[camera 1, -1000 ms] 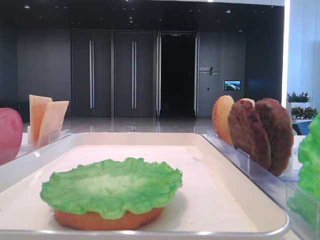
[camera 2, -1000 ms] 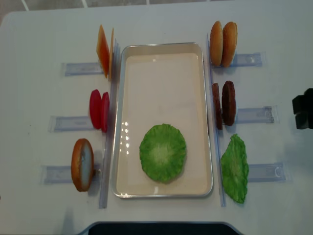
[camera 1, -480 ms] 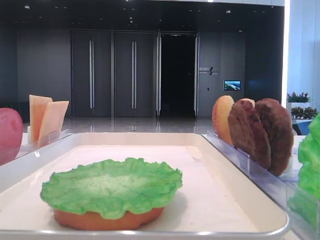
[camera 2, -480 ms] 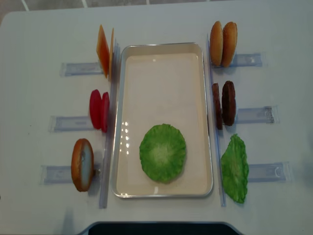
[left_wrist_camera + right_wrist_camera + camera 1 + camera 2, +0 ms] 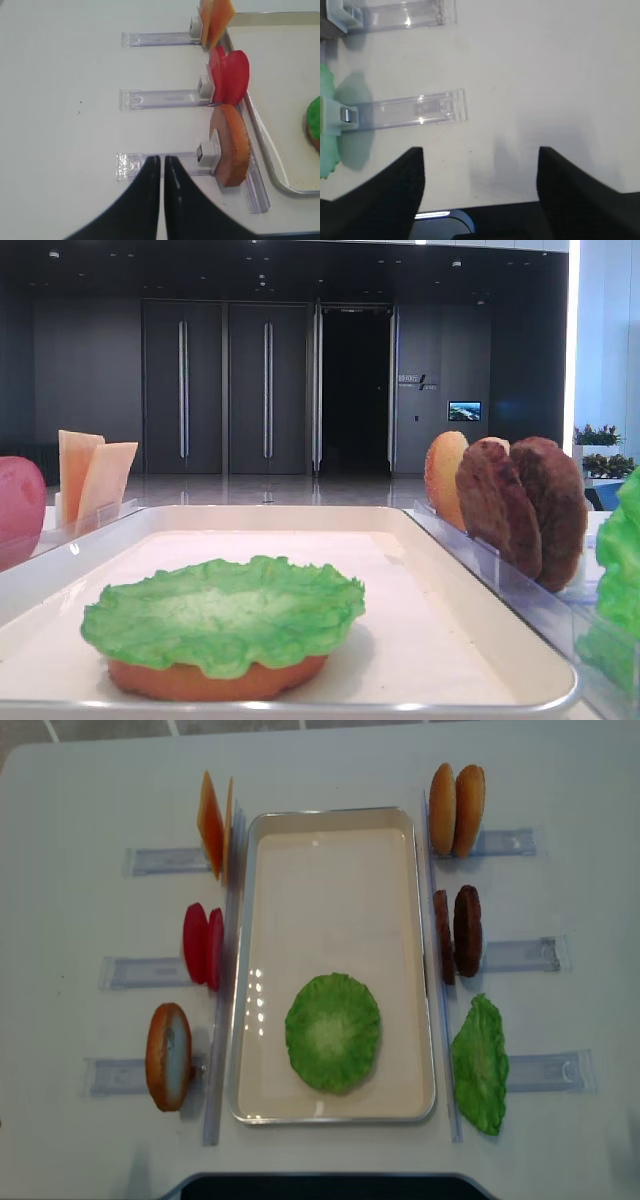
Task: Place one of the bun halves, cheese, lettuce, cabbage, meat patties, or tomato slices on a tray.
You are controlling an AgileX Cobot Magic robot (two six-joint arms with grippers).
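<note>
A second ago you could see a dark piece of the right arm at the right edge of the overhead view, level with the meat patties (image 5: 458, 933); it is gone from that view now, and nothing else on the bench (image 5: 80, 800) has shifted.

Your right gripper (image 5: 480, 165) hangs over bare bench with its jaws spread wide and nothing between them. A clear rack (image 5: 410, 111) lies just ahead of it, with the spare lettuce (image 5: 326, 125) at that rack's far end, at the left edge of the wrist view. Your left gripper (image 5: 162, 165) is pinched fully closed, fingers nearly touching, holding nothing. Its tips sit over the nearest clear rack, beside the bun half (image 5: 231, 145) standing on edge there.

On the tray (image 5: 262, 1100) you have a lettuce leaf (image 5: 333, 1032) lying flat on a bun half (image 5: 215, 678), towards the near end. The rest of the tray's liner is bare. To its left the cheese (image 5: 212, 824), the tomato slices (image 5: 203, 946) and the single bun half stand in their racks. To its right stand two more bun halves (image 5: 456, 809), the patties and the second lettuce leaf.

You will find no readable label or writing on any of the items.
</note>
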